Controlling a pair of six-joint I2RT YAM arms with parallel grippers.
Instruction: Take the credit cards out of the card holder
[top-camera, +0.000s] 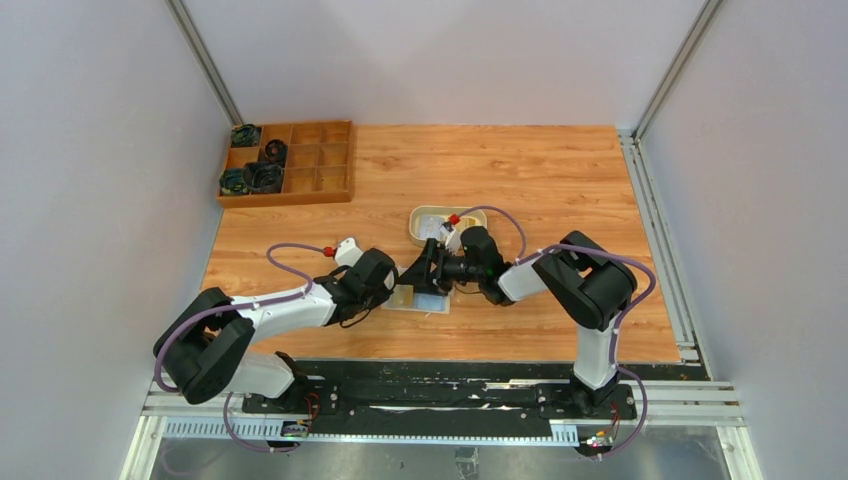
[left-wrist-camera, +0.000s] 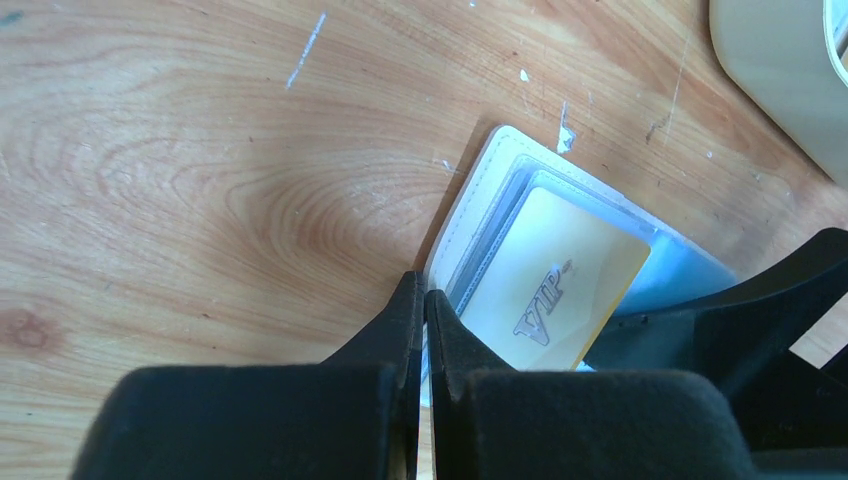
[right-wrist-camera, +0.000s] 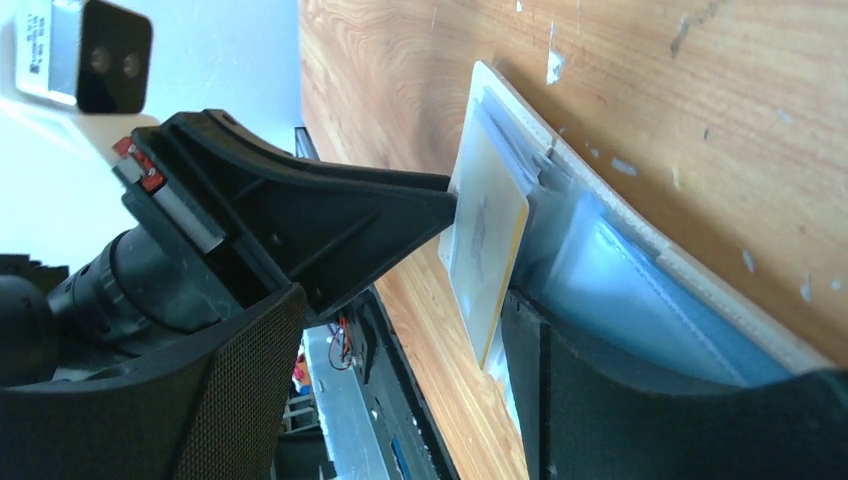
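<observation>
Left arm (top-camera: 290, 308): stretched forward and right, held low.
Left tool (left-wrist-camera: 423, 295): fingers pressed together.
Right arm (top-camera: 585, 285): elbow bent, reaching left.
Right tool (top-camera: 428, 272): jaws apart, facing left tool.

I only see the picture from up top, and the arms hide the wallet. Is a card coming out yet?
Observer: Yes. The left wrist view shows a yellowish card printed VIP, lying partly out of the card holder.
Operator: Is the right tool grabbing it?
Observer: Not quite. In the right wrist view the right tool is open, and the card's lifted end stands between its two fingers, with a gap on one side.
</observation>
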